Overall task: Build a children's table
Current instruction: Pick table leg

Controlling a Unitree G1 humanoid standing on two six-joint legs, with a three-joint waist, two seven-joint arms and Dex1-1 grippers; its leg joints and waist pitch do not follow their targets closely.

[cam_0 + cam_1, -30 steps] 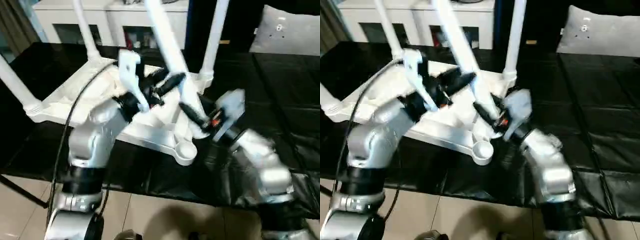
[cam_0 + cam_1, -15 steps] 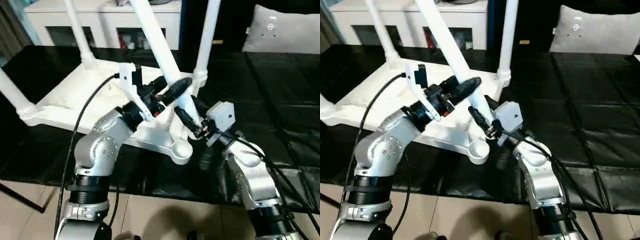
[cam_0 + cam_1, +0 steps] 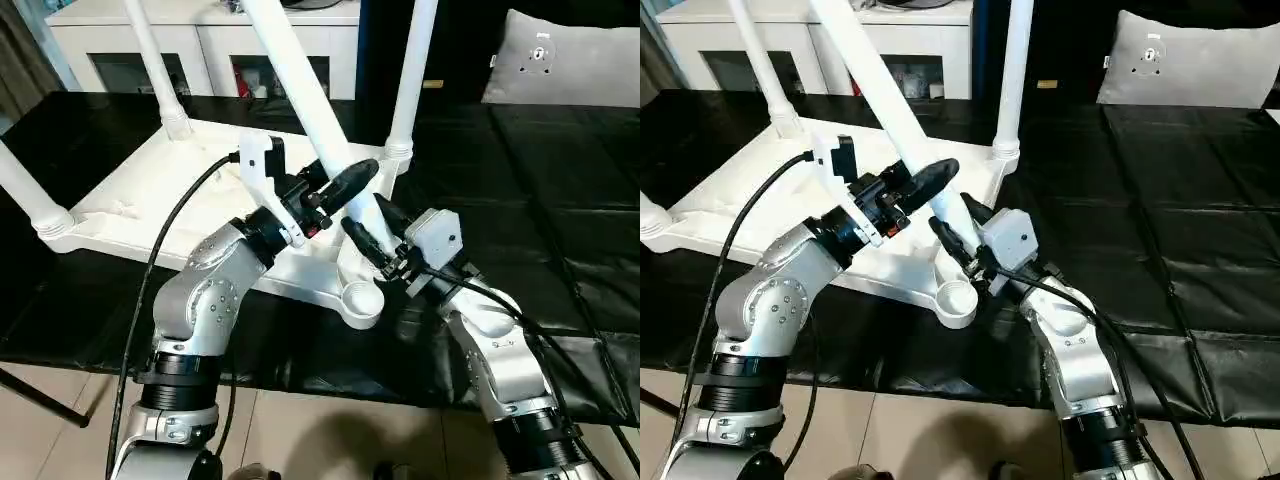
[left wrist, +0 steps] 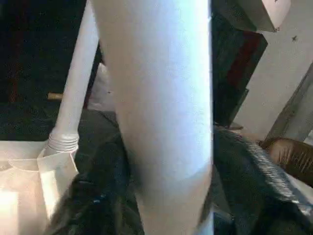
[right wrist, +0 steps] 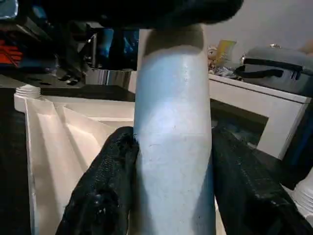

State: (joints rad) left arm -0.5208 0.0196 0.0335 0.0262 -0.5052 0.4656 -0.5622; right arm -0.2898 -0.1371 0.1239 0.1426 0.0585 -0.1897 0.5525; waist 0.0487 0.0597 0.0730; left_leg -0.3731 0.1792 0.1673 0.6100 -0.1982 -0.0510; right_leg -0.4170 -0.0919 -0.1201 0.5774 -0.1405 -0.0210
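The children's table point(image 3: 150, 200) lies upside down on the black-covered surface, ribbed underside up. Three white legs stand in its corner sockets: the far left one point(image 3: 150, 60), the far right one point(image 3: 410, 80) and the near left one point(image 3: 25, 190). A fourth leg point(image 3: 295, 70) leans over the table, its lower end close above the empty near socket point(image 3: 361, 301). My left gripper point(image 3: 345, 180) is shut on this leg, whose fingers point(image 4: 93, 196) press its sides. Just below, my right gripper point(image 3: 372, 225) is shut on the same leg point(image 5: 171, 137).
A white glass-doored cabinet point(image 3: 200, 30) stands behind the work surface point(image 3: 560, 200). A grey cushion point(image 3: 560, 60) lies at the far right. The surface's near edge runs just past the empty socket, with tiled floor point(image 3: 330, 430) below. A black cable point(image 3: 170, 240) loops from my left arm.
The camera has swung and steadied. Both grippers stay on the tilted leg, and its lower end has come nearer to the empty near socket.
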